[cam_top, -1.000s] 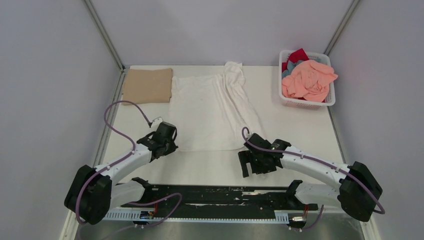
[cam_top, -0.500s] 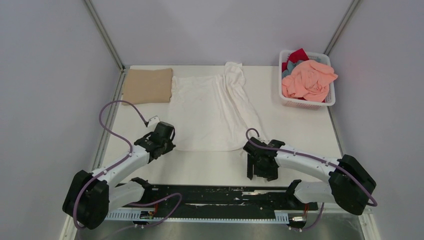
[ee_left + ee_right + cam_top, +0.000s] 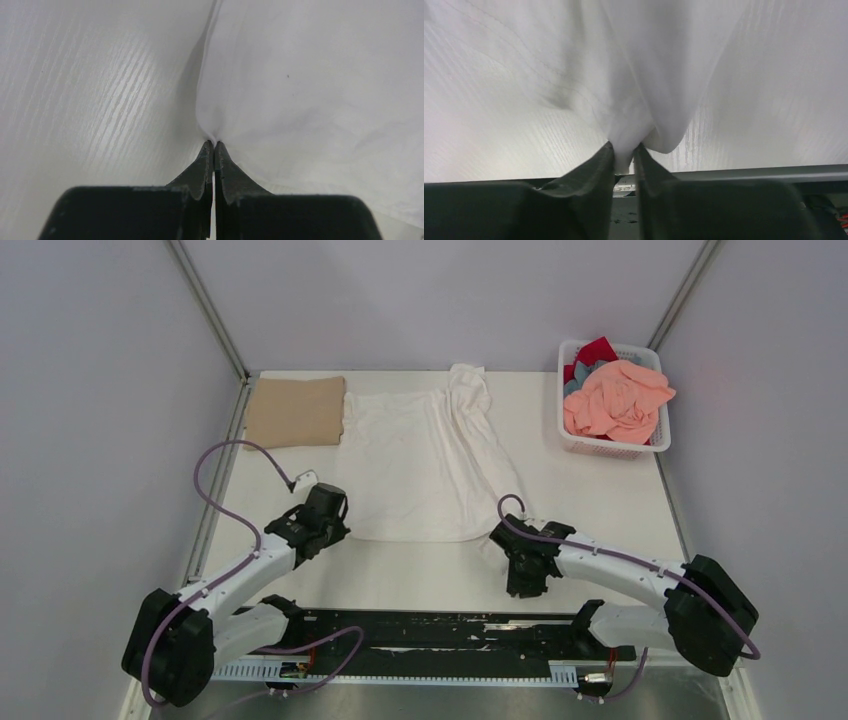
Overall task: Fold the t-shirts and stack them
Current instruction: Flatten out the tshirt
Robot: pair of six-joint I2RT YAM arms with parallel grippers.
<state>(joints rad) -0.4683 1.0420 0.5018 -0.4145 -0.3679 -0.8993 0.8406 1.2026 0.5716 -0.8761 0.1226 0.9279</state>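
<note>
A white t-shirt (image 3: 420,455) lies spread flat mid-table, its right side folded inward. My left gripper (image 3: 333,527) is at its near-left corner, shut on a pinch of the white cloth (image 3: 280,80); the fingertips (image 3: 214,145) meet on the fabric. My right gripper (image 3: 515,562) is at the near-right corner, jaws closed on a bunched fold of white cloth (image 3: 639,100) that fills the gap (image 3: 625,152). A folded tan t-shirt (image 3: 296,412) rests at the back left. Salmon pink (image 3: 615,400), red (image 3: 597,348) and grey-blue t-shirts are piled in the basket.
A white lattice basket (image 3: 611,447) stands at the back right corner. Grey walls close in the table on three sides. A black rail (image 3: 440,628) runs along the near edge between the arm bases.
The right gripper's jaws have gone from wide open to closed on the shirt's near-right corner, and it shifted slightly right. The left gripper stayed shut and rose slightly.
</note>
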